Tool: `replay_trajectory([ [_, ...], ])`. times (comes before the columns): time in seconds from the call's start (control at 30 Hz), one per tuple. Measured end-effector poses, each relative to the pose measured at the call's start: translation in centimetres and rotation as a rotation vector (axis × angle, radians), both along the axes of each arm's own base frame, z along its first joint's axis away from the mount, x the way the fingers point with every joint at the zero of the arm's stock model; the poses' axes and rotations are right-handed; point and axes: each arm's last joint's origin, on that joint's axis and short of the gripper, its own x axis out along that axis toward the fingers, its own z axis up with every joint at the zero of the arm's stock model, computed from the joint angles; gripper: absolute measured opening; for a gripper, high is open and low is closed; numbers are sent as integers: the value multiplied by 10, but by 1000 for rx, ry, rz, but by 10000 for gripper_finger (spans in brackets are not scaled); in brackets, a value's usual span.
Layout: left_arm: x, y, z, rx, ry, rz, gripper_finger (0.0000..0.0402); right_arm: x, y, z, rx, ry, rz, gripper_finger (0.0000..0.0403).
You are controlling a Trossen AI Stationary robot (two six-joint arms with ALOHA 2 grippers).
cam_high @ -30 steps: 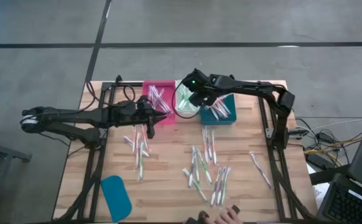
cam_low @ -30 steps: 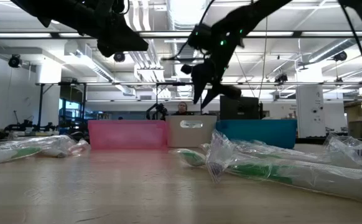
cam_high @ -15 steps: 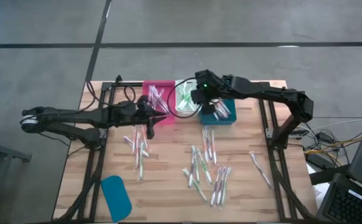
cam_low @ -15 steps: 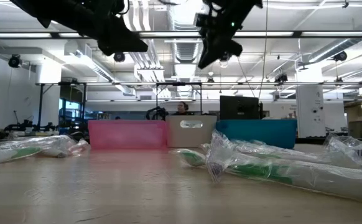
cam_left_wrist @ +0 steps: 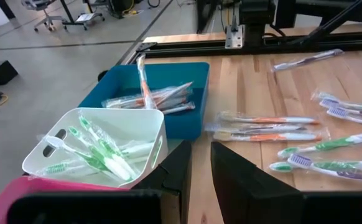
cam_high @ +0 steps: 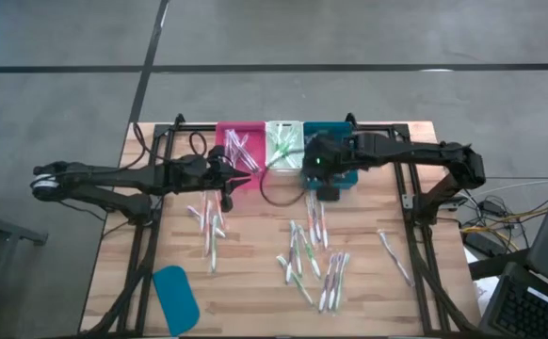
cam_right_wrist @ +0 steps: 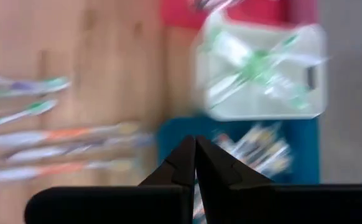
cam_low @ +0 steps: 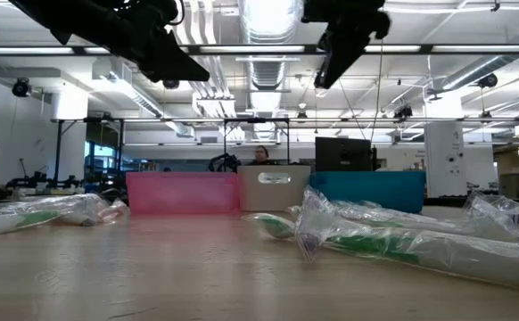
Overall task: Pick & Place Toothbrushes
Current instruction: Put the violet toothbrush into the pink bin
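Right tool was pressed together w/ nothing in it, hanging over the near edge of the teal bin. Looked like between picks, next it'd need to spread and drop onto the loose toothbrushes on the worktop. Left tool sat by the pink bin, slightly apart, prob empty but hard to tell.

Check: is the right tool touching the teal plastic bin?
Apart. The low view shows the right tool, shut and empty, hanging well above the teal plastic bin.
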Motion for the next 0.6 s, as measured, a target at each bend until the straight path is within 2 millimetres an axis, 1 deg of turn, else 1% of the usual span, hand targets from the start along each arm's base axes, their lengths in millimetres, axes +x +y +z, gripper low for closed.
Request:
replay_trajectory([
  [0.13, 0, 0, 0, -9, -3, 3, 62, -5, 27, -5, 55, 57, -30, 8],
  [0.33, 0, 0, -1, -26, -4, 8, 62, -19, 70, -23, 114, 163, -103, 8],
  [0.47, 0, 0, -2, -27, 4, 8, 62, -34, 101, -39, 129, 244, -178, 8],
  [0.6, -1, 0, -3, -27, 7, 8, 62, -54, 132, -52, 109, 308, -253, 8],
])
